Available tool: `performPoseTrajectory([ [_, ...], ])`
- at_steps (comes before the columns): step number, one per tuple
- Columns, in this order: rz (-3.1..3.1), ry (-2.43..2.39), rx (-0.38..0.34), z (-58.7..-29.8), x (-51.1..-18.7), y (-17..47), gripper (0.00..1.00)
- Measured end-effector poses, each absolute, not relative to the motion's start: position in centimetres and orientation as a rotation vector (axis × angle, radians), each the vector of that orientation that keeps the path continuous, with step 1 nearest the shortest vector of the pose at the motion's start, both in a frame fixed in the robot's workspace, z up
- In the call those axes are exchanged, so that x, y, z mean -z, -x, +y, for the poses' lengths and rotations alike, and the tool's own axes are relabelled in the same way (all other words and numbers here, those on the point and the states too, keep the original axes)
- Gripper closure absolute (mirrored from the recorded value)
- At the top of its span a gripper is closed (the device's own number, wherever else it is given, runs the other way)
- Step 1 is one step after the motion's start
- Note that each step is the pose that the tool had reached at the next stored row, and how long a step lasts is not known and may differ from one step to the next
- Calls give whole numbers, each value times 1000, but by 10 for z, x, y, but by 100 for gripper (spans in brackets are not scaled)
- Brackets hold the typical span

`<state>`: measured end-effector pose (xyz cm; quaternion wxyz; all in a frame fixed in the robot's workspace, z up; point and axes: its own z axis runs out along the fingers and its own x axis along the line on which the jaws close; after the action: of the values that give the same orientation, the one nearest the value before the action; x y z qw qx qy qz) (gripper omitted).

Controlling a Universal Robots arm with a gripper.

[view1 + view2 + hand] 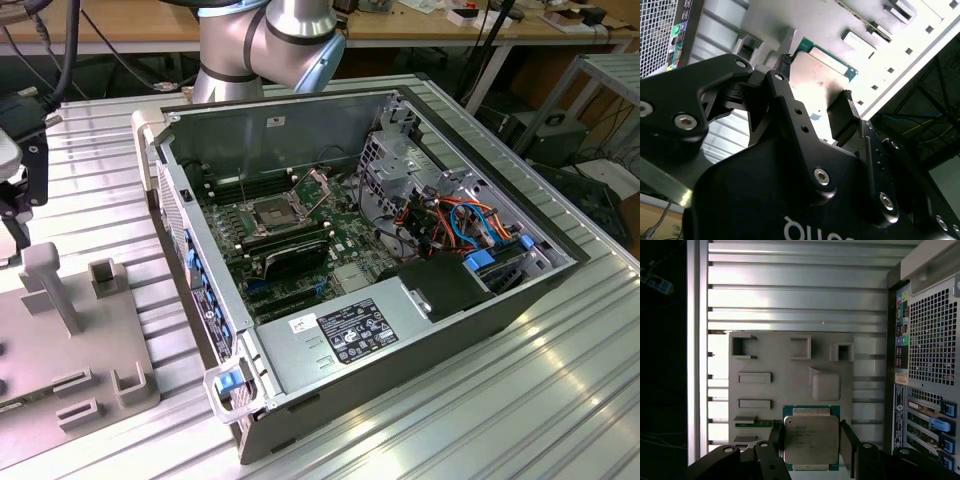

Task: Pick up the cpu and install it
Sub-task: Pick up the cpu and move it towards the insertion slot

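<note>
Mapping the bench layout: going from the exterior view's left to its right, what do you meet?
Grey fixture plate → black CPU socket → metal drive cage → orange and blue cables.

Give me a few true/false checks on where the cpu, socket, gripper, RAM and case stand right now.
1. The cpu is seated in the socket. False: the socket is empty with its frame open; the cpu is over the grey fixture plate, outside the case.
2. The gripper has its fingers against two opposite edges of the cpu. True.
3. The case lies open with the motherboard exposed. True.
4. No RAM sticks are fitted. False: black RAM sticks sit beside the socket.
5. The case rests on a wooden table. False: it rests on a ribbed metal table.
</note>
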<state>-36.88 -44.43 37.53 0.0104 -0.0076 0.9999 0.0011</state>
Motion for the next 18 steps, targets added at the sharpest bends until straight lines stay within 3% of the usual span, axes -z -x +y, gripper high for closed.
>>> performPoseTrajectory([
  [18, 3121, 24, -4, -444, -375, 349, 45],
])
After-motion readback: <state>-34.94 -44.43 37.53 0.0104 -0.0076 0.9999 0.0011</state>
